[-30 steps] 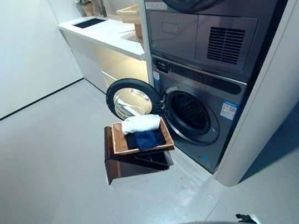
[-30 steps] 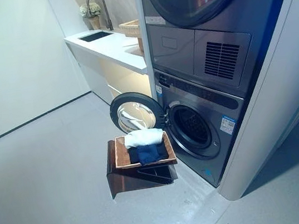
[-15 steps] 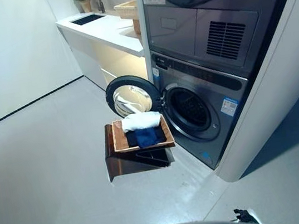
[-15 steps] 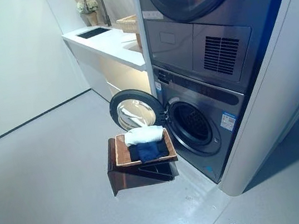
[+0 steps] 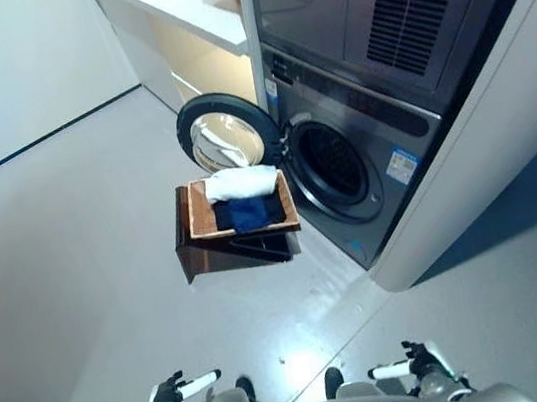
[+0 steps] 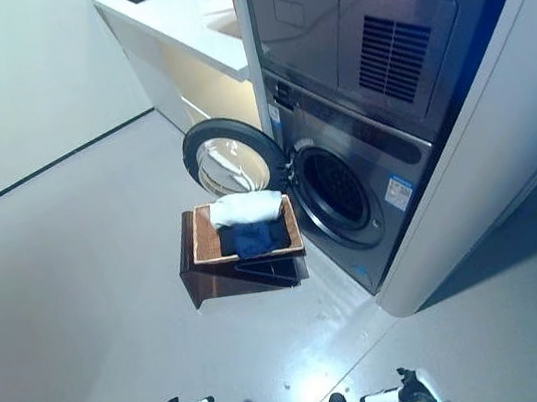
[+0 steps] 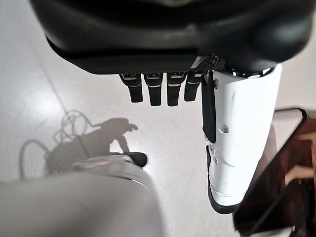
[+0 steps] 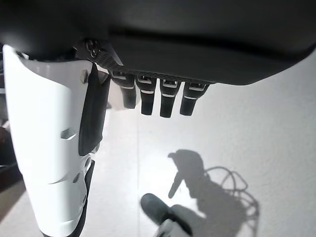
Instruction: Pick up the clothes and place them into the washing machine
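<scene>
A shallow wicker basket (image 5: 202, 233) rests on a low dark brown box (image 5: 212, 261) beside the washing machine (image 5: 344, 164). In it lie a white cloth (image 5: 241, 182) and a dark blue cloth (image 5: 248, 212). The machine's round door (image 5: 222, 139) stands open to the left of the drum opening (image 5: 334, 163). My left hand (image 5: 172, 396) and right hand (image 5: 415, 363) hang low at the bottom of the eye views, far from the basket. Both are open and empty, with straight fingers (image 7: 154, 90) and white-covered thumbs (image 8: 54, 148) over the floor.
A second machine (image 5: 372, 14) is stacked above the washer. A white counter (image 5: 184, 6) runs along the wall behind the open door. A white panel (image 5: 485, 159) stands right of the machines. Grey floor (image 5: 80, 290) lies between me and the basket.
The camera has tilted downward, so the whole scene has shifted up and my two hands now show more fully at the bottom. The basket and clothes have not moved.
</scene>
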Available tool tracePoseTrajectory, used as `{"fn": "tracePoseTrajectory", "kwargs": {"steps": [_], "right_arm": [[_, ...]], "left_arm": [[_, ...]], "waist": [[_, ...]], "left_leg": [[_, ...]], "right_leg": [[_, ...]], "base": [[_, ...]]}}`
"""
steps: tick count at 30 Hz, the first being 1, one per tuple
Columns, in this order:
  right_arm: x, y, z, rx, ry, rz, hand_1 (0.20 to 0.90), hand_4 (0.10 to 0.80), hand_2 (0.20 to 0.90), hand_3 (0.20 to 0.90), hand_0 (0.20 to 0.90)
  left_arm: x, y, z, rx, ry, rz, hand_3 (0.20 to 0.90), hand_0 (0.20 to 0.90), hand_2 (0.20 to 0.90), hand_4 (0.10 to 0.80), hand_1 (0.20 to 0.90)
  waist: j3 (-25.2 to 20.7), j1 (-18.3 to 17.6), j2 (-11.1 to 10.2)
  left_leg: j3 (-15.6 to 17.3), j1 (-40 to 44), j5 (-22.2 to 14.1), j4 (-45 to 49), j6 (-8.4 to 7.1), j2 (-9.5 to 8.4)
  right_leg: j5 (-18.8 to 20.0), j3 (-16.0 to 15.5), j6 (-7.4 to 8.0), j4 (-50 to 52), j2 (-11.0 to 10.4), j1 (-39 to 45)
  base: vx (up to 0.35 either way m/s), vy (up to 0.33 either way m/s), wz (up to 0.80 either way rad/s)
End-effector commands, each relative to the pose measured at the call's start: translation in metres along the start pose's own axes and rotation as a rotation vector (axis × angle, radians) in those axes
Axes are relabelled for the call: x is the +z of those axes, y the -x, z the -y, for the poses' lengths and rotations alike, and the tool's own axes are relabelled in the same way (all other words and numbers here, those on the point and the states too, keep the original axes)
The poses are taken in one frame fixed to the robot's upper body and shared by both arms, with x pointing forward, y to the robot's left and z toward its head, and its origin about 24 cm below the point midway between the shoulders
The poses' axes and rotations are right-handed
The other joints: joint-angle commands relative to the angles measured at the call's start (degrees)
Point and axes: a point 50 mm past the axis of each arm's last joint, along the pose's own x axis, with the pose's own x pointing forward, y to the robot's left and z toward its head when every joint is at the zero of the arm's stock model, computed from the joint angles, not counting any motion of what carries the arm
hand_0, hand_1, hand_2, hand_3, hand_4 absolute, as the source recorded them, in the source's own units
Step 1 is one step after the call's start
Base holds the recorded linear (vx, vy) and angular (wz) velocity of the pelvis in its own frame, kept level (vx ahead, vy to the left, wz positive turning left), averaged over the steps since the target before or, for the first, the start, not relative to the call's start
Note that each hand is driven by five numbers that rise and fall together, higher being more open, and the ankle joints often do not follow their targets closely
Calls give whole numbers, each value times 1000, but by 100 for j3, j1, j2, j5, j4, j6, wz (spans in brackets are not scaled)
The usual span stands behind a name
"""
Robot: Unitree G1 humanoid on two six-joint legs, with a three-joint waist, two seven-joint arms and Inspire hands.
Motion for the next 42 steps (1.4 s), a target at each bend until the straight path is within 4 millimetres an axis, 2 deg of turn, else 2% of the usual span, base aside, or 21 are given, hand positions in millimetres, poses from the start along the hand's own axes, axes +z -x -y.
{"fn": "tracePoseTrajectory", "kwargs": {"steps": [1, 4, 6, 9, 12, 14, 16, 18, 19, 20, 22, 25, 26, 28, 29, 30, 32, 33, 37, 39, 42], "right_arm": [[11, -5, 20, -102, -26, 10, 900, 800, 900, 900, 900], [11, -5, 21, -106, -70, -4, 900, 800, 900, 900, 900], [9, -5, 18, -99, -80, -14, 900, 800, 900, 900, 900], [15, -4, 14, -87, -129, -4, 900, 800, 900, 900, 900], [33, -4, 7, -64, -151, 50, 900, 800, 900, 900, 900], [45, -3, 5, -57, -174, 95, 900, 800, 900, 900, 900], [52, -3, 4, -52, -183, 115, 900, 800, 900, 900, 900], [51, -2, 0, -40, -193, 113, 900, 800, 900, 900, 900], [51, -2, 0, -41, -210, 113, 900, 800, 900, 900, 900], [50, -2, -1, -41, -230, 108, 900, 800, 900, 900, 900], [44, -1, -2, -43, -248, 83, 900, 800, 900, 900, 900], [33, -1, -1, -52, -274, 34, 900, 800, 900, 900, 900], [31, -2, 0, -58, -286, 21, 900, 800, 900, 900, 900], [28, -2, 0, -58, -284, 11, 900, 800, 900, 900, 900], [28, -2, 0, -58, -284, 11, 900, 800, 900, 900, 900], [27, -2, 1, -60, -278, 12, 900, 800, 900, 900, 900], [26, -2, 3, -64, -278, 15, 900, 800, 900, 900, 900], [26, -3, 5, -67, -258, 18, 900, 800, 900, 900, 900], [29, -5, 15, -89, -248, 40, 900, 800, 900, 900, 900], [57, -8, 30, -119, -234, 123, 900, 800, 900, 900, 900], [64, -9, 32, -123, -224, 143, 900, 800, 900, 900, 900]], "left_arm": [[17, 5, 38, -70, 89, 63, 900, 900, 900, 800, 900], [13, 5, 36, -50, 154, 41, 900, 900, 900, 800, 900], [8, 4, 29, -24, 181, 23, 900, 900, 900, 800, 900], [10, 2, 19, 7, 187, 28, 900, 900, 900, 800, 900], [21, -1, 11, 16, 137, 65, 900, 900, 900, 800, 900], [29, -2, 10, 13, 94, 95, 900, 900, 900, 800, 900], [37, -2, 11, 5, 61, 119, 900, 900, 900, 800, 900], [42, -3, 10, 1, 32, 133, 900, 900, 900, 800, 900], [46, -3, 8, 5, 20, 143, 900, 900, 900, 800, 900], [49, -4, 6, 12, 10, 151, 900, 900, 900, 800, 900], [49, -4, 4, 17, 4, 148, 900, 900, 900, 800, 900], [50, -3, 8, 8, -2, 155, 900, 900, 900, 800, 900], [53, -3, 8, 9, -8, 161, 900, 900, 900, 800, 900], [47, -3, 9, 8, -4, 144, 900, 900, 900, 800, 900], [47, -3, 9, 8, -4, 144, 900, 900, 900, 800, 900], [41, -2, 12, 10, 11, 121, 900, 900, 900, 800, 900], [40, -2, 14, 2, 17, 115, 900, 900, 900, 800, 900], [37, -1, 18, -7, 15, 109, 900, 900, 900, 800, 900], [34, 1, 29, -35, 44, 107, 900, 900, 900, 800, 900], [49, 2, 40, -78, -22, 164, 900, 900, 900, 800, 900], [50, 2, 40, -78, -21, 170, 900, 900, 900, 800, 900]], "waist": [[214, 107, -28], [140, 197, -22], [-9, 326, -76], [-217, 445, -315], [-302, 508, -474], [-354, 482, -506], [-239, 428, -426], [-107, 291, -334], [-22, 205, -223], [85, 107, -136], [198, 12, -34], [271, -175, -63], [321, -257, -72], [345, -317, -103], [347, -318, -103], [359, -356, -219], [291, -399, -306], [224, -441, -282], [-8, -474, -232], [-114, -448, -125], [-106, -436, -98]], "left_leg": [[36, -636, 19, -246, 478, 127], [408, -581, 229, -235, 402, 387], [368, -612, 306, -34, 464, 354], [553, -793, -43, 669, 613, 181], [744, -819, -279, 846, 768, 30], [762, -772, -477, 839, 946, -170], [692, -592, -624, 784, 1105, -324], [611, -292, -752, 654, 1205, -464], [528, -113, -768, 524, 1224, -440], [440, 130, -806, 378, 1222, -423], [406, 503, -875, 201, 1162, -372], [299, 874, -1053, 56, 1045, -453], [265, 1031, -1171, 36, 982, -405], [244, 1245, -1371, 110, 914, -352], [243, 1247, -1372, 110, 914, -351], [191, 1307, -1599, 467, 931, -448], [158, 1491, -1808, 585, 900, -389], [96, 1519, -1771, 564, 872, -337], [30, 1602, -1605, 335, 753, -215], [-7, 1564, -1430, -4, 713, -137], [-12, 1564, -1409, -65, 725, -146]], "right_leg": [[-670, 106, 494, 160, 291, 632], [-897, 186, 588, 130, 267, 1032], [-1024, 178, 649, 136, 109, 1276], [-901, 183, 871, 429, -269, 1288], [-431, 371, 988, 915, -427, 1036], [98, 584, 1042, 1534, -496, 786], [508, 734, 952, 2440, -409, 344], [533, 805, 898, 2940, -263, 42], [308, 883, 817, 3177, -34, -393], [-82, 824, 726, 3173, 114, -753], [-348, 337, 647, 2505, -67, -918], [248, 357, 906, 991, -391, -1202], [584, 436, 1022, 389, -561, -1345], [885, 402, 1194, 66, -737, -1529], [885, 401, 1194, 64, -736, -1525], [932, 401, 1213, 393, -713, -1491], [839, 455, 1118, 543, -599, -1331], [817, 536, 1076, 570, -531, -1234], [863, 269, 1061, 270, -495, -932], [840, 221, 1057, 78, -419, -876], [836, 223, 1056, 96, -426, -892]], "base": [[256, 120, 19], [365, 190, -12], [457, 249, -42], [444, 256, -46], [339, 237, -34], [312, 295, 6], [250, 296, 8], [265, 253, 22], [279, 200, 21], [286, 159, 20], [309, 47, 21], [352, -88, 21], [383, -143, 26], [287, -123, 27], [316, -160, 9], [333, -208, 2], [366, -246, 23], [287, -194, 72], [172, -152, 46], [85, -104, 19], [24, -5, 0]]}}
